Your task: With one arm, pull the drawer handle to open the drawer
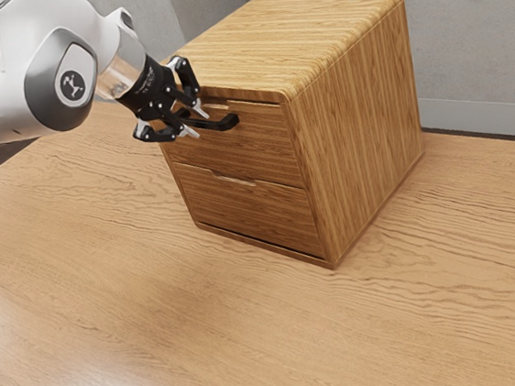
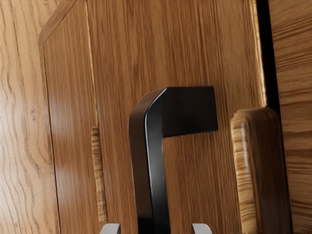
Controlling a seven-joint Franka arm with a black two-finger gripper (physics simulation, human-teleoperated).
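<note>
Handle (image 1: 222, 122), a black bar with bent ends, fixed across the front of the upper drawer (image 1: 244, 156) and standing off from the wood. Seen close in the wrist view as a dark glossy bar (image 2: 148, 161) turning at a corner toward the drawer face (image 2: 195, 58). Upper drawer front level with that of the lower drawer (image 1: 252, 210), as far as can be told; only a thin dark line under the cabinet top. Gripper (image 1: 195, 121) at the end of the handle nearer the exterior view's left, spread, one finger above the bar and one below, bar between them. In the wrist view, two pale fingertips (image 2: 111, 229) either side of the bar, each with wood showing between tip and bar, so not pinching it. Lower drawer with a small wooden pull (image 1: 236, 180) of its own, untouched. Both drawers set in a light wood-grain cabinet (image 1: 360, 118), round-cornered, standing on the worktop (image 1: 255, 341) toward its far side. White and grey arm (image 1: 43, 77) coming in from the exterior view's upper left, reaching to the cabinet's front. Worktop of the same warm wood grain, glossy near the lower left. Grey wall (image 1: 470, 23) behind the cabinet.
</note>
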